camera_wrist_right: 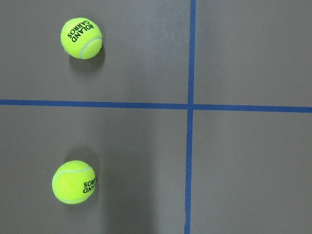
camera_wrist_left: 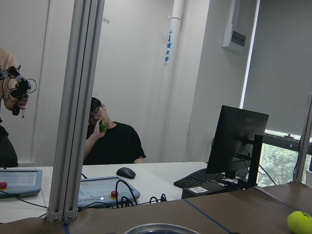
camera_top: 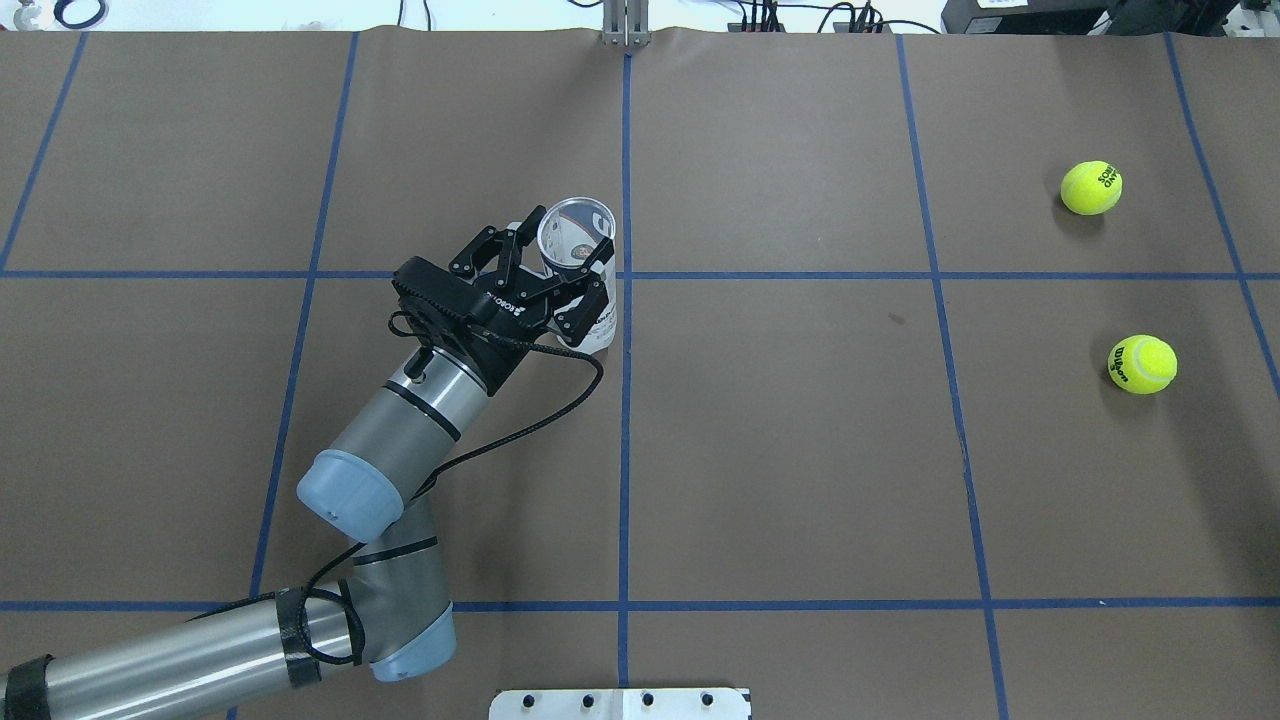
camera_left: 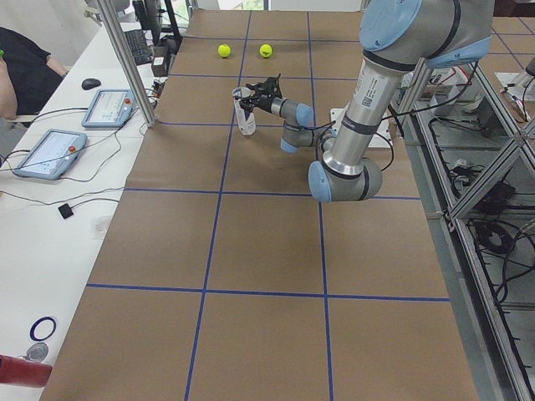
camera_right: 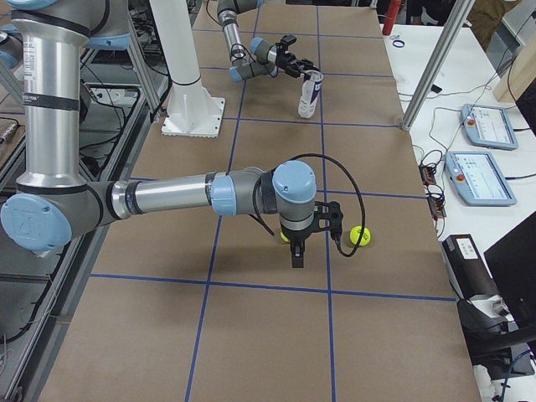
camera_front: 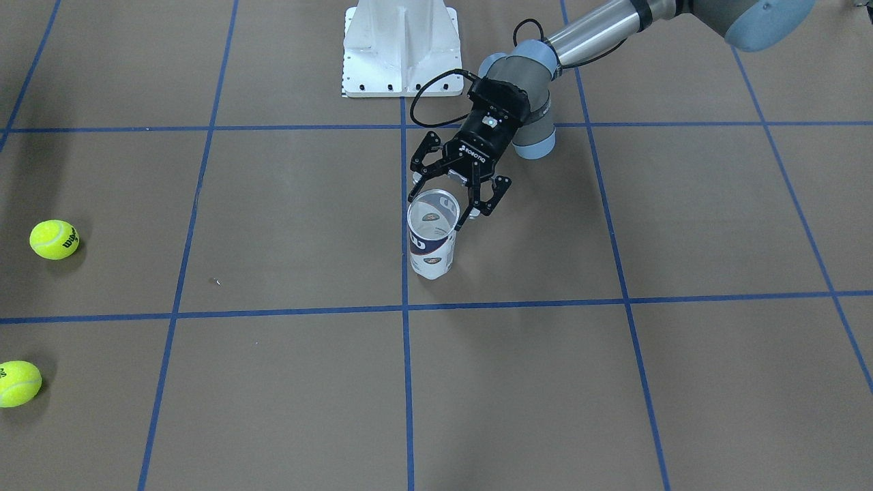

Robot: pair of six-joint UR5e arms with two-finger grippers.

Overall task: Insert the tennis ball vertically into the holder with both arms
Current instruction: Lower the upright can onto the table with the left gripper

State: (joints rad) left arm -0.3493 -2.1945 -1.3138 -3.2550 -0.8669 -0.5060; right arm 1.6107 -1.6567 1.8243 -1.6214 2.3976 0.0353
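At mid-table, the left gripper (camera_front: 442, 206) clasps the upright holder (camera_front: 431, 254) near its rim. The right gripper (camera_right: 311, 239), wide open, hovers above two tennis balls (camera_wrist_right: 81, 38) (camera_wrist_right: 73, 182); picking one likely comes next.

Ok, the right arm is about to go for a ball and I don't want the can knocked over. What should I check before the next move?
1. The holder upright, mouth up: ok.
2. The holder empty inside: ok, judging by the overhead view.
3. The left gripper straddling the holder's rim: ok.
4. Its grip on the holder firm: cannot tell.
5. Both tennis balls loose on the table and in the right wrist view: ok.
6. The right gripper open: ok.
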